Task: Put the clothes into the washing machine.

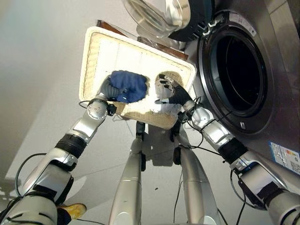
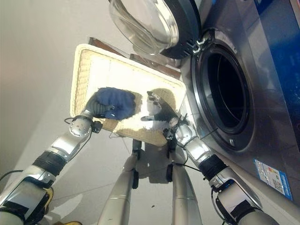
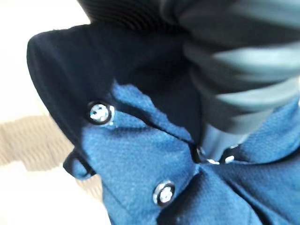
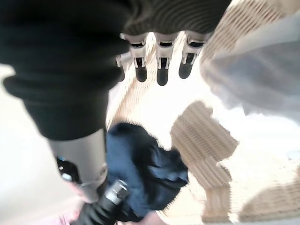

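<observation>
— Robot hand on the left (image 1: 106, 89) is at the blue garment (image 1: 129, 86); is it clamped on it?
— Yes. Its fingers are hidden in the cloth. The left wrist view shows a collar and small round buttons very near.
— Where is the garment?
— Held up above the white wicker basket (image 1: 91, 47) by the left hand, bunched up, so no long axis can be read.
— And the right robot hand (image 1: 167, 91)?
— It is above the basket, beside the garment but apart from it, fingers straight and spread, holding nothing.
— The washing machine (image 1: 281, 70)?
— It stands just beside the basket, round door (image 2: 150, 23) swung open, drum dark inside. A label (image 1: 285, 157) on its front is too small to read.
</observation>
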Controlling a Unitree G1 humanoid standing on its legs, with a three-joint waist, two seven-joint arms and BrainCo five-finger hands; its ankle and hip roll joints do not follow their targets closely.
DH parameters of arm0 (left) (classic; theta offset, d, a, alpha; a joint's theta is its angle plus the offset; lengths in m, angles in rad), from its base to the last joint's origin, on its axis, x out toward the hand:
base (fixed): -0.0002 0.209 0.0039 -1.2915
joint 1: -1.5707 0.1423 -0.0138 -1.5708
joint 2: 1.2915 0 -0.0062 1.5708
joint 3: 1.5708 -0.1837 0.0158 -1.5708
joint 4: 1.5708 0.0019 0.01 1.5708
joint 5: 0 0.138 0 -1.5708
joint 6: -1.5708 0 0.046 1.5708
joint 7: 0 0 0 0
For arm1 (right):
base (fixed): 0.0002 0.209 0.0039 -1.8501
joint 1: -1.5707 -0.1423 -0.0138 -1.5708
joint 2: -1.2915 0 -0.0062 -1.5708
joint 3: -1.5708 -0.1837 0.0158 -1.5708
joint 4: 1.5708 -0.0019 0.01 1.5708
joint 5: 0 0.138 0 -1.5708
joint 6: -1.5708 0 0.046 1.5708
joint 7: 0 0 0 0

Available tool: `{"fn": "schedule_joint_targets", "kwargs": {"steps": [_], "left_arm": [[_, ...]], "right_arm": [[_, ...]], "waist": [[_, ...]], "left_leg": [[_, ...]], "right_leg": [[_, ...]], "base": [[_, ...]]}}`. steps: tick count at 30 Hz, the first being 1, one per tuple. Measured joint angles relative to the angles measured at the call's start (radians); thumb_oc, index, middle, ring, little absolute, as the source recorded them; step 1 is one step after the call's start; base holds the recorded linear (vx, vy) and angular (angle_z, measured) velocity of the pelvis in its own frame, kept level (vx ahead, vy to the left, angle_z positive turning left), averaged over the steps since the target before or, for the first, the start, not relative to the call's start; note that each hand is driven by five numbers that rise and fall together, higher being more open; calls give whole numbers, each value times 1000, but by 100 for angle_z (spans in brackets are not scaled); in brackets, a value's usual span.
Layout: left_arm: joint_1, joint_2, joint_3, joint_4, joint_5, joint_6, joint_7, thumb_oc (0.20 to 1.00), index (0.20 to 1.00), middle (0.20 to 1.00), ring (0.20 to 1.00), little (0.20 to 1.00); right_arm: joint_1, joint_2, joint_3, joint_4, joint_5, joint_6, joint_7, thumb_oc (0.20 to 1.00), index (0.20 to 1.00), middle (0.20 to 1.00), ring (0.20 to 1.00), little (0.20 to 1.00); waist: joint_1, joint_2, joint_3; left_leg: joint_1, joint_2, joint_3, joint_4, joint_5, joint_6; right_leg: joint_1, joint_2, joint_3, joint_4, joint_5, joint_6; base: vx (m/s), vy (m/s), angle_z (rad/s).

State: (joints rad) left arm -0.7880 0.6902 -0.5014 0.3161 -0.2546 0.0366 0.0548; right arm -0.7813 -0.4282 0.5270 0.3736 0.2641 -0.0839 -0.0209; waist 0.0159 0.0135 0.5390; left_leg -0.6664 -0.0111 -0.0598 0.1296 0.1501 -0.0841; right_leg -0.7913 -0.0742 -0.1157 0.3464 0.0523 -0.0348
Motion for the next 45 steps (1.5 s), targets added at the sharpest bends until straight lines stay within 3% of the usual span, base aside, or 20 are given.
{"fn": "schedule_joint_targets", "kwargs": {"steps": [6, 16, 17, 18, 19, 20, 21, 24, 34, 38, 40, 41, 45], "left_arm": [[-22, -3, -52, -70, -46, 24, -181, 200, 200, 200, 200, 200], [-24, -4, -108, -86, -83, 69, -284, 200, 200, 200, 200, 200], [-20, -6, -112, -90, -83, 81, -288, 200, 200, 200, 200, 200], [-20, -6, -117, -92, -83, 86, -288, 200, 200, 200, 200, 200], [-20, -5, -126, -92, -83, 91, -288, 275, 275, 275, 275, 275], [-17, -6, -128, -92, -83, 96, -288, 649, 649, 649, 649, 649], [-16, -5, -128, -92, -83, 96, -289, 1000, 1000, 1000, 1000, 1000], [-6, -18, -127, -92, -91, 97, -264, 1000, 1000, 1000, 1000, 1000], [117, -123, -116, -85, -109, 36, 31, 1000, 1000, 1000, 1000, 1000], [117, -131, -93, -33, -6, 1, 278, 1000, 1000, 1000, 1000, 1000], [118, -134, -59, 0, 25, 0, 369, 1000, 1000, 1000, 1000, 1000], [130, -133, -14, 51, 65, 6, 465, 1000, 1000, 1000, 1000, 1000], [117, -123, 45, 168, 85, 37, 583, 1000, 1000, 1000, 1000, 1000]], "right_arm": [[0, -2, 41, 1, 0, 32, 19, 1000, 1000, 1000, 1000, 1000], [32, -37, 98, -1, 4, 48, 71, 1000, 1000, 1000, 1000, 1000], [45, -38, 98, -7, 9, 48, 78, 529, 529, 529, 529, 529], [52, -40, 99, -9, 15, 48, 80, 473, 473, 473, 473, 473], [65, -40, 99, -12, 28, 48, 88, 304, 304, 304, 304, 304], [76, -40, 100, -14, 48, 50, 99, 200, 200, 200, 200, 200], [78, -40, 102, -14, 56, 51, 99, 200, 200, 200, 200, 200], [82, -47, 103, -19, 129, 72, 99, 200, 200, 200, 200, 200], [147, -15, 82, -3, 266, 87, 85, 200, 200, 200, 200, 200], [146, 45, 65, 48, 379, 85, 61, 200, 200, 200, 200, 200], [150, 61, 55, 82, 438, 83, 55, 200, 200, 200, 200, 200], [166, 74, 29, 130, 521, 71, 56, 200, 200, 200, 200, 200], [185, 78, -56, 205, 674, 47, 58, 200, 200, 200, 200, 200]], "waist": [[-1, 1, 1], [-6, 1, 1], [-7, 1, 1], [-8, 1, 1], [-11, 1, 1], [-15, 1, 1], [-17, 1, 1], [-25, 1, 1], [-25, 1, 1], [-24, 1, 1], [-24, 1, 1], [-23, 1, 1], [-23, 2, 1]], "left_leg": [[9, -4, 0, -1, 2, 3], [27, 4, 3, -7, -1, 0], [27, 6, 4, -8, -1, 0], [27, 6, 4, -10, -1, 0], [27, 6, 5, -10, 0, 1], [27, 6, 6, -11, 0, 2], [27, 7, 6, -11, 0, 2], [28, 8, 12, -11, -4, 4], [37, 14, 45, -8, -18, 11], [36, 20, 50, -4, -21, 7], [35, 22, 52, -2, -24, 3], [35, 24, 54, -1, -25, 1], [32, 25, 57, 1, -26, 1]], "right_leg": [[9, -2, -1, 0, 0, 2], [28, 4, 0, -14, -1, 3], [29, 6, 0, -20, 0, 5], [29, 6, 0, -22, 1, 5], [30, 7, 0, -25, 1, 5], [32, 8, 1, -31, 2, 5], [34, 8, 1, -34, 4, 5], [39, 16, 6, -48, 9, 6], [47, 26, 30, -75, 26, 11], [47, 34, 37, -82, 31, 10], [46, 36, 39, -82, 31, 10], [45, 35, 40, -82, 31, 10], [41, 35, 41, -81, 30, 9]], "base": [[-4, 1, 1], [4, -13, -1], [0, 0, 0], [23, 1, -3], [23, 2, -3], [0, 0, 0], [0, 0, 0], [29, -11, -6], [37, -32, -10], [41, -48, -5], [40, -21, -4], [91, -28, -5], [77, -23, -2]]}}
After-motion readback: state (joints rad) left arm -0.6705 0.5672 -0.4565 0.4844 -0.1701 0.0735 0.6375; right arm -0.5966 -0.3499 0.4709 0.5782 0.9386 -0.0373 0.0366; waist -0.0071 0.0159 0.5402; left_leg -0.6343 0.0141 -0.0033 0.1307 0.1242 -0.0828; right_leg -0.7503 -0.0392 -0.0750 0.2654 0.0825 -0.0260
